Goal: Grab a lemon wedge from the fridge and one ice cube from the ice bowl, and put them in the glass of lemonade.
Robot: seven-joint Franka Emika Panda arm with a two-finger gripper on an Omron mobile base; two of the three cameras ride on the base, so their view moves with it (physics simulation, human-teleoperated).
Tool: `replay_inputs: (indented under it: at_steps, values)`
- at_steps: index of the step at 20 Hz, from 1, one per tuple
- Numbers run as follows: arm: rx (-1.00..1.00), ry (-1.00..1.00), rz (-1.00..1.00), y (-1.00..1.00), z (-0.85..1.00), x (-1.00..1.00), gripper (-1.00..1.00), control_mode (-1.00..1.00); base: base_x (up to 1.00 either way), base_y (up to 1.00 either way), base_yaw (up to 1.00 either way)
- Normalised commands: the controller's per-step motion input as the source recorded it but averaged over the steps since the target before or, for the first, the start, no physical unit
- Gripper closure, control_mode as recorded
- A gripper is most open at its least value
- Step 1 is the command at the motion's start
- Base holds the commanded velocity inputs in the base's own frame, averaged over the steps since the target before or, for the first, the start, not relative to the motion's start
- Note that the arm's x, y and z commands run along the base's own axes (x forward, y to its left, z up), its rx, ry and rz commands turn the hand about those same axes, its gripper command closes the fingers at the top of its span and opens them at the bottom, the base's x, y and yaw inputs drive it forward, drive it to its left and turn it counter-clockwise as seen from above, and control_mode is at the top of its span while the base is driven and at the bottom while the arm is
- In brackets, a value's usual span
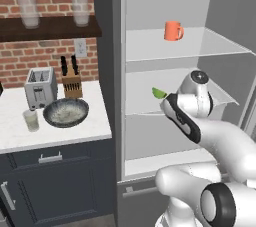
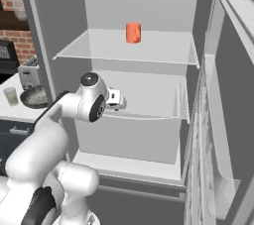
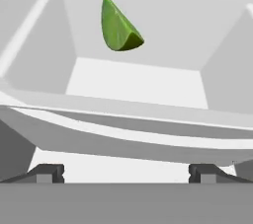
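Open gripper facing the lemon wedge inside the open fridge.

On the white counter (image 1: pixel 75 133) at the left stand the glass of lemonade (image 1: pixel 31 120), the silver toaster (image 1: pixel 40 87) behind it, the ice bowl (image 1: pixel 66 112) just beside the glass, and a knife block (image 1: pixel 72 85) at the wall. To the right, the fridge (image 1: pixel 150 46) is open; an orange mug (image 1: pixel 173 31) stands on its upper shelf, and the lemon wedge (image 3: pixel 118 26) lies on the middle shelf. The gripper (image 3: pixel 126 172) is at the front edge of that shelf, its jaws wide apart and holding nothing, with the wedge ahead of them and not touched.
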Motion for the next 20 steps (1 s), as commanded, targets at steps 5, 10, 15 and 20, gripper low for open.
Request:
replay_inputs:
  at_steps: [5, 10, 15, 20]
  values:
    - [0.0, -0.01, 0.04, 0.0, 0.11, 0.52, -1.0, -1.0, 0.0, 0.0, 0.0]
    - [0.02, -0.08, 0.11, -0.05, -0.09, 0.34, -1.0, -1.0, 0.0, 0.0, 0.0]
    - [0.05, -0.08, 0.17, -0.08, -0.15, 0.14, -1.0, -1.0, 0.0, 0.0, 0.0]
    - [0.0, -0.02, 0.16, 0.0, 0.09, 0.02, -1.0, -1.0, 0.0, 0.0, 0.0]
